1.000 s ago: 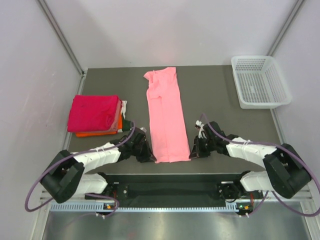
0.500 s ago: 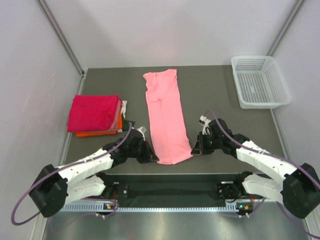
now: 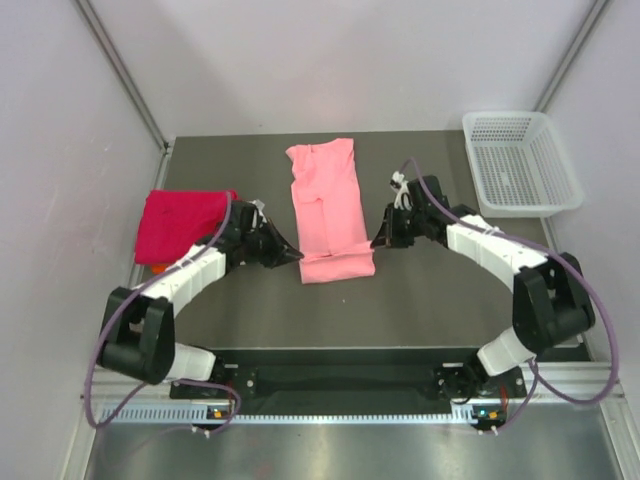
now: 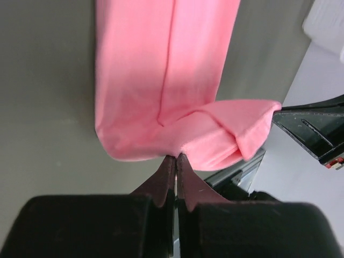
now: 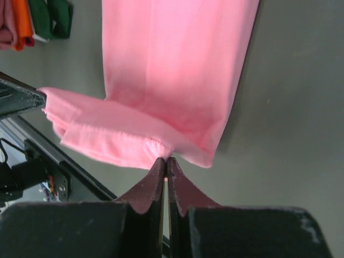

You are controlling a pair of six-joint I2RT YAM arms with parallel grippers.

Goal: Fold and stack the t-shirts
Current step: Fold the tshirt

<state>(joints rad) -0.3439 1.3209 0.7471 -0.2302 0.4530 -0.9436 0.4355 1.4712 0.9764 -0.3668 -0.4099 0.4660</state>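
Centrally on the counter (image 3: 440,290) lies one salmon-pink t-shirt (image 3: 326,195), set lengthwise, its near hem doubled back over itself. At the hem's left corner the left pincer (image 3: 297,256) is clenched on the cloth, and the right pincer (image 3: 378,240) likewise grips the right corner. Several folded t-shirts (image 3: 178,222), magenta-red over orange and green, sit stacked at left. A white mesh basket (image 3: 520,165) occupies the far-right corner.

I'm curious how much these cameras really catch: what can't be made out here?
- Stack of folded cloth t-shirts, magenta-red on top: top view, left arm covers its near right corner; layers cannot be counted.
- Same stack, right wrist view: cut off at the top-left corner.
- Light salmon-pink cloth t-shirt: how much hem the left hand and right hand pinch; their fingers hide it in both wrist views.
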